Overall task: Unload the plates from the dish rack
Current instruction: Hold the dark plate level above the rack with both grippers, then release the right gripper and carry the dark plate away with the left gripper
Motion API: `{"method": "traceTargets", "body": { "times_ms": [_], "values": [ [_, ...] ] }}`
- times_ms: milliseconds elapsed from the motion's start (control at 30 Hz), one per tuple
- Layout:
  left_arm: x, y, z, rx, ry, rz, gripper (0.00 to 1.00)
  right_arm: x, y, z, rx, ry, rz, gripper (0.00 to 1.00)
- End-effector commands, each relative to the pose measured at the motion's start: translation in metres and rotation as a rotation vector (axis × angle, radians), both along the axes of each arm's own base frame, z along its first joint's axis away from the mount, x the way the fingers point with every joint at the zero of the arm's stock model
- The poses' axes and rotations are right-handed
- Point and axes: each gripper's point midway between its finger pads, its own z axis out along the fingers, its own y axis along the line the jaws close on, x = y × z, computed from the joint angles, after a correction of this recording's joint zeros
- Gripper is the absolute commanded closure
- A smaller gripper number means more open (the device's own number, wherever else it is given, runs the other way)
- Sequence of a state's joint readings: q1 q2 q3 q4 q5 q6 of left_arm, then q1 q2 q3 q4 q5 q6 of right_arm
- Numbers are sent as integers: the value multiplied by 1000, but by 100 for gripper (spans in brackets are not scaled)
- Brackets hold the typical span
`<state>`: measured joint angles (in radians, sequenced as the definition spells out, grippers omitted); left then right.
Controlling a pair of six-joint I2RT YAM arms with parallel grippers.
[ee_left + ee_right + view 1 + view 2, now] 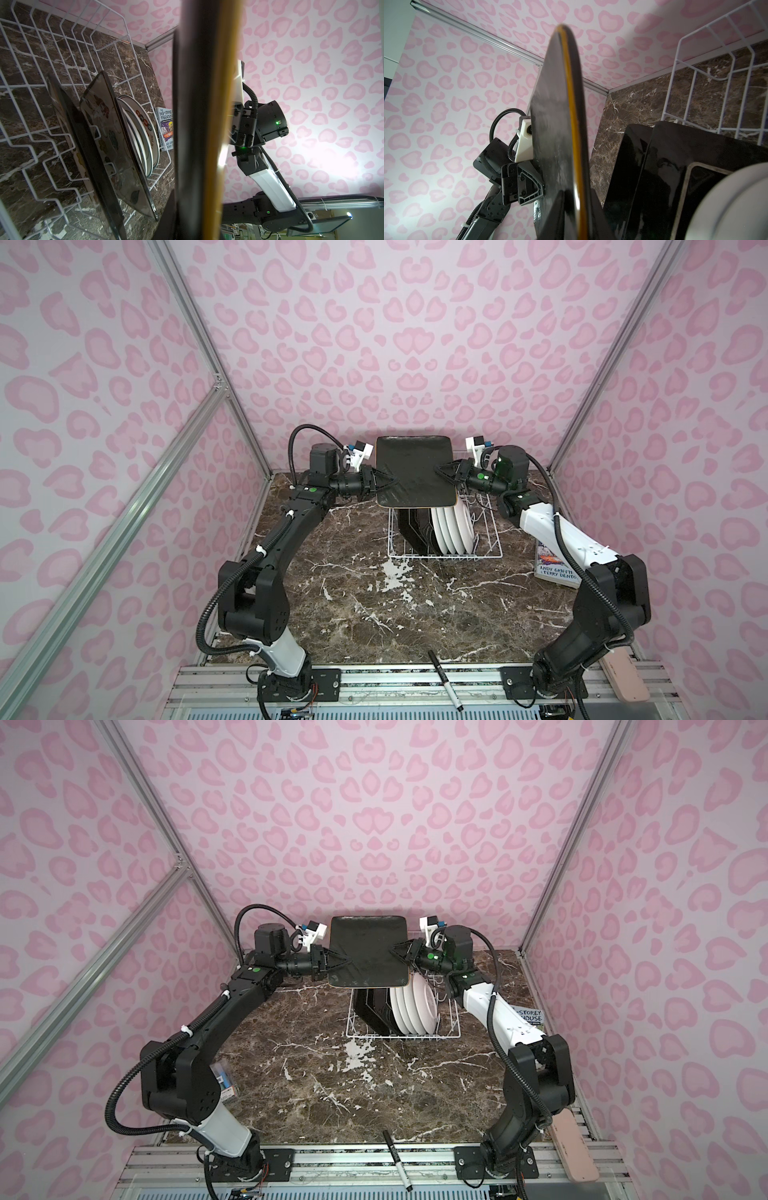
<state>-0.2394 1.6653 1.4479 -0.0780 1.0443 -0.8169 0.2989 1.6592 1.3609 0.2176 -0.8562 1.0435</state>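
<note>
A square plate (413, 470) (368, 950) with a dark brown back hangs upright above the dish rack (490, 547) (451, 1027). My left gripper (392, 483) (193, 218) is shut on its left edge. On its right edge my right gripper (438, 470) (577, 207) is shut, one finger on each face. Both wrist views show this plate (199, 104) (556, 124) edge-on with an orange rim. In the white wire rack stand two more dark square plates (411, 531) (108, 135) and several round white plates (451, 531) (143, 128).
An illustrated book (555, 568) (165, 128) lies on the marble table right of the rack, partly under my right arm. A black marker (444, 680) rests on the front rail. A pink object (625, 676) sits at the front right corner. Pink walls enclose the table closely.
</note>
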Motion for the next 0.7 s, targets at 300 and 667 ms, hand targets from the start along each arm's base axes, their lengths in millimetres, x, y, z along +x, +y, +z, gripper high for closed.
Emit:
{"method": "traceTargets", "body": {
  "times_ms": [300,667],
  "values": [
    [6,12,20,-5,-132,59,96,-1,-2,20,20,-96,13,48],
    [8,37,38,50,-187,105,96,-13,-28,2,-370,-200,-60,1]
  ]
}}
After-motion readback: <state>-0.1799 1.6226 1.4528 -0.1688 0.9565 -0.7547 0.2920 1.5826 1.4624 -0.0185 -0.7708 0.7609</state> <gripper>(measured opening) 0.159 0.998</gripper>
